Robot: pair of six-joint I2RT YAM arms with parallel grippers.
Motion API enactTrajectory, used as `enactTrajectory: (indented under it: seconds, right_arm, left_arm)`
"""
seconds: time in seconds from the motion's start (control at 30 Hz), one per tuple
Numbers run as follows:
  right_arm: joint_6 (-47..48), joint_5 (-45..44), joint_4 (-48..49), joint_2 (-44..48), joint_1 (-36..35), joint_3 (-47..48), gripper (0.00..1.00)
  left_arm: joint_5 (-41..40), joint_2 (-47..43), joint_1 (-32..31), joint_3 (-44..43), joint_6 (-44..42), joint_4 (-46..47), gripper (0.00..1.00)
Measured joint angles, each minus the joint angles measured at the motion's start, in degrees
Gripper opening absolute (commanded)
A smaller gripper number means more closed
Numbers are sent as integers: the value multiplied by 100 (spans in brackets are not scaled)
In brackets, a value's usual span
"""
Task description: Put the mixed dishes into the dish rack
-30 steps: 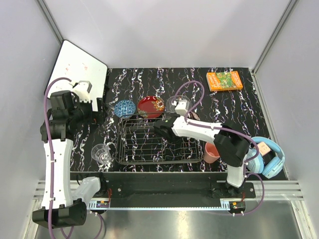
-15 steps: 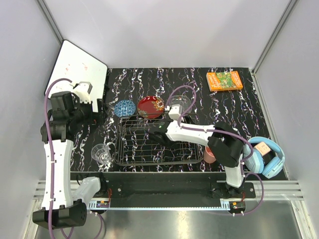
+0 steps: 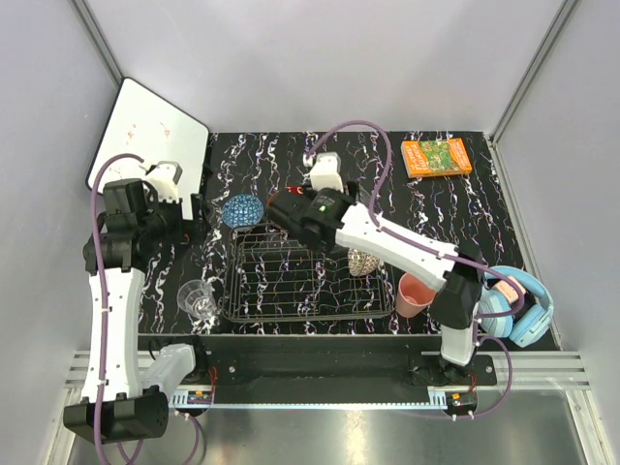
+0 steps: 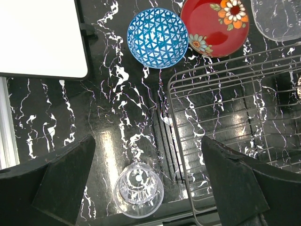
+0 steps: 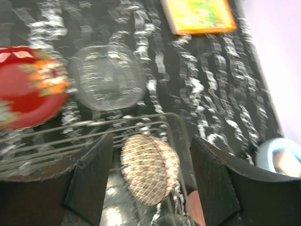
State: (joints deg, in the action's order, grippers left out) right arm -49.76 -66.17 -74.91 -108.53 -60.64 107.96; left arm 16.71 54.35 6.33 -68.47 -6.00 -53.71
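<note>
Right arm (image 3: pixel 397 247) crosses dish rack (image 3: pixel 291 291); beige-brown bowl (image 3: pixel 363 262) occupies its right end

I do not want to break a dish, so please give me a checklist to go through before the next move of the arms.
1. Beige-brown patterned bowl inside the dish rack: ok, on edge near its right end.
2. Bowl held firmly by the tines: cannot tell.
3. Right gripper open, free of the bowl: ok.
4. Left gripper open and empty: ok.
5. All dishes loaded: not ok; blue patterned bowl, red dish, clear glass bowl, glass cup and salmon-pink cup stand on the table.
</note>
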Motion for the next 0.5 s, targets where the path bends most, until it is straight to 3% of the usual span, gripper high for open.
enactTrajectory:
  seconds: [0.2,0.37,0.5]
  right_arm:
    - [1720,1759,1036,-284,494,1580,67]
    - [2549,3351,1261,-2103,1051,4422,68]
    - [2710,4301,1364,-3163,1180,5104,68]
  left_arm:
    - [-31,52,2,168,-17,72,99]
    - [-24,-153,2,251,-66,85,99]
    - [4,-184,2,315,-63,142,99]
